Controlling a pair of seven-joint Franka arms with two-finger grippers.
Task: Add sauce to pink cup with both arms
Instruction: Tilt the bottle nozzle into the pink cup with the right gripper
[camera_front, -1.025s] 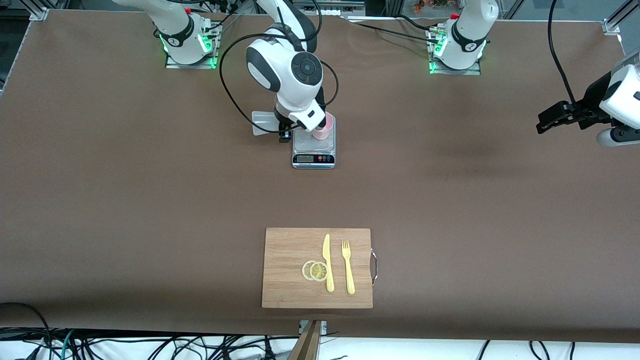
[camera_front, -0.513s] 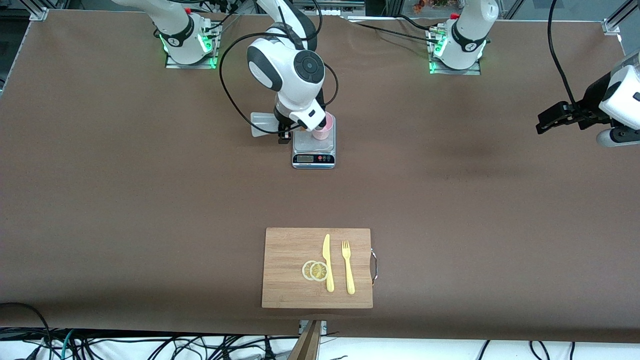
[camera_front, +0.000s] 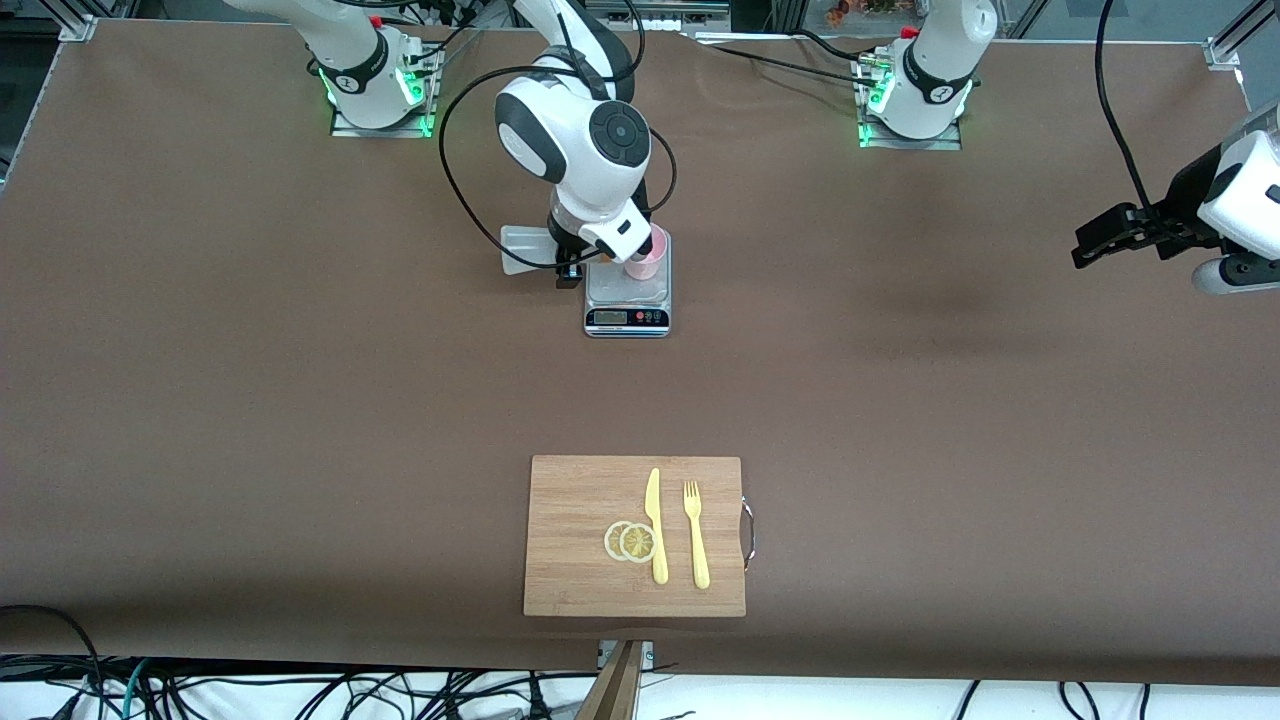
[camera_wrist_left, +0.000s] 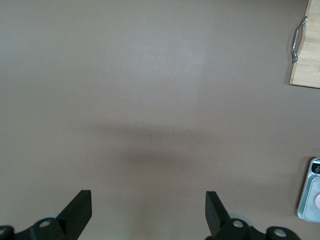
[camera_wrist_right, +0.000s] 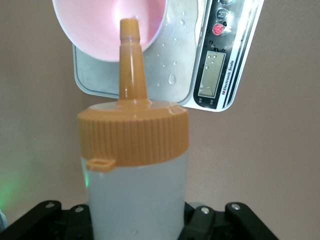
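Observation:
The pink cup (camera_front: 646, 262) stands on the steel plate of a small scale (camera_front: 627, 300) near the robots' side of the table. My right gripper (camera_front: 571, 268) is beside the scale and shut on the sauce bottle (camera_wrist_right: 134, 190). The bottle's orange cap (camera_wrist_right: 134, 135) and thin nozzle (camera_wrist_right: 131, 60) point at the cup's mouth (camera_wrist_right: 95, 25). The arm's wrist hides part of the bottle in the front view. My left gripper (camera_front: 1100, 240) is open and empty in the air over bare table at the left arm's end, and its fingers (camera_wrist_left: 77, 212) show in the left wrist view.
A wooden cutting board (camera_front: 580, 560) with a yellow knife (camera_front: 655, 525), a fork (camera_front: 695, 535) and lemon slices (camera_front: 630, 541) lies near the front camera. The sauce bottle's translucent body is held in the air beside the scale. Water drops sit on the scale's plate (camera_wrist_right: 170, 60).
The right arm's upper joints have turned slightly. Its gripper stays beside the scale with the bottle. The left arm has not moved.

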